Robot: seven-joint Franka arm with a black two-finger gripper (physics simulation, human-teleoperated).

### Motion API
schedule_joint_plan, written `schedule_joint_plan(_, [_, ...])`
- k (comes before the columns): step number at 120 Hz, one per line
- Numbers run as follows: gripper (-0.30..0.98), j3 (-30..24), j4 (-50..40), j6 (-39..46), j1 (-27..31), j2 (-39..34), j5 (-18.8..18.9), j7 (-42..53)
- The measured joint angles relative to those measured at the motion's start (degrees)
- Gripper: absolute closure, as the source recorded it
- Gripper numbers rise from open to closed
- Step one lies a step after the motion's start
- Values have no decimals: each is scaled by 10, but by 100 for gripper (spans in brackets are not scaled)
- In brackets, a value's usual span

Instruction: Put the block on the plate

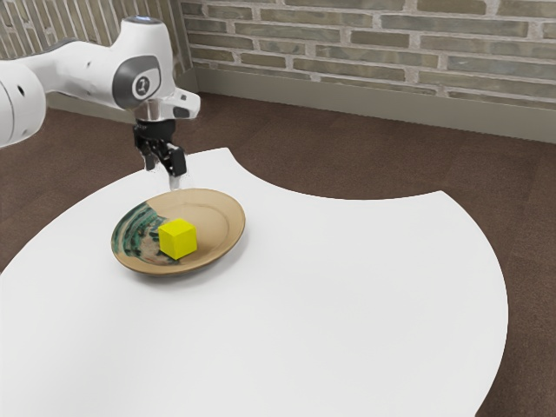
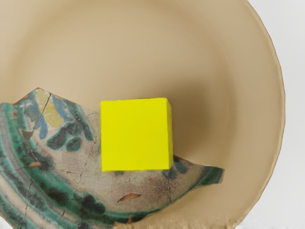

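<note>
Block point(image 1: 177, 239) is borne by plate point(image 1: 213, 217); gripper point(image 1: 164, 176) is released. Exterior view, eleven o'clock: plate could be tipped by low withdrawal.

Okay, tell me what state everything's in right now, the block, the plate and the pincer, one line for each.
Block: resting on the plate, off-centre, partly over its patterned patch, not held.
Plate: face up on the table, with the block on it.
Pincer: open, empty, clear of the block.
</note>
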Motion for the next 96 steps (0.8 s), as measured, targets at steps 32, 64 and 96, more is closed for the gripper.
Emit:
schedule_joint_plan(32, [0, 59, -4, -53, -35, -79, -33, -50])
schedule_joint_plan(64, [0, 61, -1, -102, -32, -143, -33, -79])
schedule_joint_plan(96, [0, 61, 6, -137, -31, -171, -31, -95])
